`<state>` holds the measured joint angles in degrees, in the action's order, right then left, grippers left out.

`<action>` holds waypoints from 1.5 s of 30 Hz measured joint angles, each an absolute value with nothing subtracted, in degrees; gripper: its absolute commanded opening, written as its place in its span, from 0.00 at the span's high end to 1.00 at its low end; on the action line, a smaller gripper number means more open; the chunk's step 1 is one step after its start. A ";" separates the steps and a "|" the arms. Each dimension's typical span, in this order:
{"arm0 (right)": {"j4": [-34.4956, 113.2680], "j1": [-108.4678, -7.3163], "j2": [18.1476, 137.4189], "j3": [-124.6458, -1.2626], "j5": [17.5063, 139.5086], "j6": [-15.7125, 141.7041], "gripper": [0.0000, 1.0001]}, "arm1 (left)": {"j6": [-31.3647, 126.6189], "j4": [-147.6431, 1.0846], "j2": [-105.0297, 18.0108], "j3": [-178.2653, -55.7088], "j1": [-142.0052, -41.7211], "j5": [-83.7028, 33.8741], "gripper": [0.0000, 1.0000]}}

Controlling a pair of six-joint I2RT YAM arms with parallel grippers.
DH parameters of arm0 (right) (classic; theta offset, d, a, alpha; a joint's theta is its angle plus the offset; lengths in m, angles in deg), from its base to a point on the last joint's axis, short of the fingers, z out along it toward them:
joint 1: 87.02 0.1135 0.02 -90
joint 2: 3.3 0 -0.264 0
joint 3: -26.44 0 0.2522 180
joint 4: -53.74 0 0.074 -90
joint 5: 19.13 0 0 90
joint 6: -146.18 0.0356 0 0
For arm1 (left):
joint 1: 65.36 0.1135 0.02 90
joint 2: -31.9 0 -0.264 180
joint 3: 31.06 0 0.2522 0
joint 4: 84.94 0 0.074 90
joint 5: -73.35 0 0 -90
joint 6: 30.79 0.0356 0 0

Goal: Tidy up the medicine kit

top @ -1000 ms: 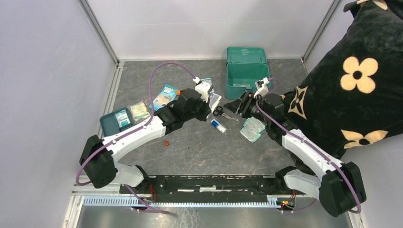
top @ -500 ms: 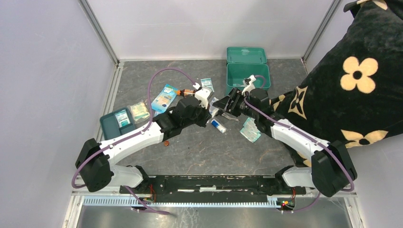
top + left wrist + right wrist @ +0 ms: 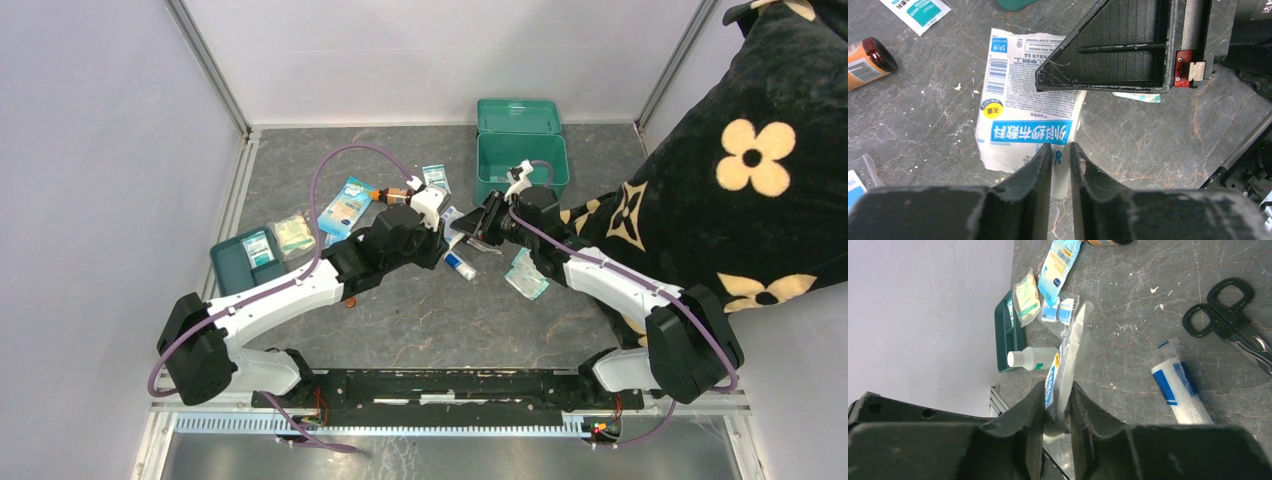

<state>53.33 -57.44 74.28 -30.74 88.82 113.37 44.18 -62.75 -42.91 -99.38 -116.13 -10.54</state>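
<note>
The medicine kit (image 3: 521, 162) is a teal box standing open at the back of the table, lid up. A white packet with a blue label (image 3: 1023, 115) (image 3: 1068, 355) hangs between my two grippers, just left of the kit. My right gripper (image 3: 1057, 390) (image 3: 472, 226) is shut on the packet's edge, and one of its fingers (image 3: 1113, 50) covers the packet's top. My left gripper (image 3: 1061, 150) (image 3: 446, 230) has its jaws a narrow gap apart, with the packet's lower end in that gap.
Black scissors (image 3: 1228, 315) and a blue-and-white bandage roll (image 3: 1178, 390) (image 3: 459, 265) lie under the grippers. Pale green packs (image 3: 527, 273) lie to the right. A shallow teal tray (image 3: 228, 262), a white bottle (image 3: 1033, 358), a blue pouch (image 3: 345, 205), an amber bottle (image 3: 868, 60) and a sachet (image 3: 434, 177) lie to the left. A black flowered cushion (image 3: 740, 170) fills the right side.
My right gripper moved left to the packet and shut on it. My left gripper, shut on the packet before, has parted its jaws slightly.
</note>
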 measured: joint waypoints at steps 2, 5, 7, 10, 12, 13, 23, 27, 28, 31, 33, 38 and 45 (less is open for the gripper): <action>53.85 -57.44 74.28 -30.74 88.82 113.44 0.81 | 44.18 -62.73 -42.34 -99.38 -116.15 -10.17 0.65; 54.48 -57.44 74.28 -30.74 88.78 113.33 0.85 | 44.18 -62.75 -41.47 -99.38 -116.24 -9.60 0.55; 54.59 -57.50 74.28 -30.74 88.71 113.11 0.87 | 44.22 -62.62 -41.05 -99.38 -116.24 -9.45 0.50; 54.42 -57.94 74.26 -31.02 88.58 112.28 0.90 | 44.16 -62.03 -40.05 -99.38 -116.24 -9.28 0.43; 53.98 -59.01 74.26 -31.92 88.60 111.29 0.91 | 44.14 -61.44 -38.87 -99.38 -116.24 -8.93 0.35; 53.46 -59.97 74.26 -32.86 88.60 110.57 0.91 | 44.11 -61.09 -38.14 -99.38 -116.24 -8.31 0.31; 46.62 -73.17 74.35 -45.08 85.98 99.21 0.90 | 40.84 -56.15 -36.15 -99.51 -115.95 -0.82 0.00; 45.04 -77.08 76.80 -50.61 84.71 94.92 0.90 | 39.57 -54.18 -36.33 -99.49 -115.95 -0.05 0.00; 44.87 -77.87 77.98 -52.09 84.45 93.96 0.90 | 39.07 -53.79 -36.31 -99.49 -115.95 0.08 0.00; 44.30 -79.55 82.39 -56.36 83.75 91.84 0.89 | 38.13 -52.94 -36.24 -99.49 -115.95 0.97 0.00; 43.71 -80.17 85.50 -58.61 83.69 90.92 0.89 | 37.45 -52.02 -35.89 -99.49 -115.95 1.63 0.00; 41.98 -80.65 92.99 -62.78 83.90 89.33 0.87 | 36.18 -49.79 -33.64 -99.45 -115.95 4.19 0.00; 40.91 -80.65 99.68 -65.51 84.17 88.19 0.71 | 35.28 -47.56 -31.19 -99.43 -115.93 6.55 0.00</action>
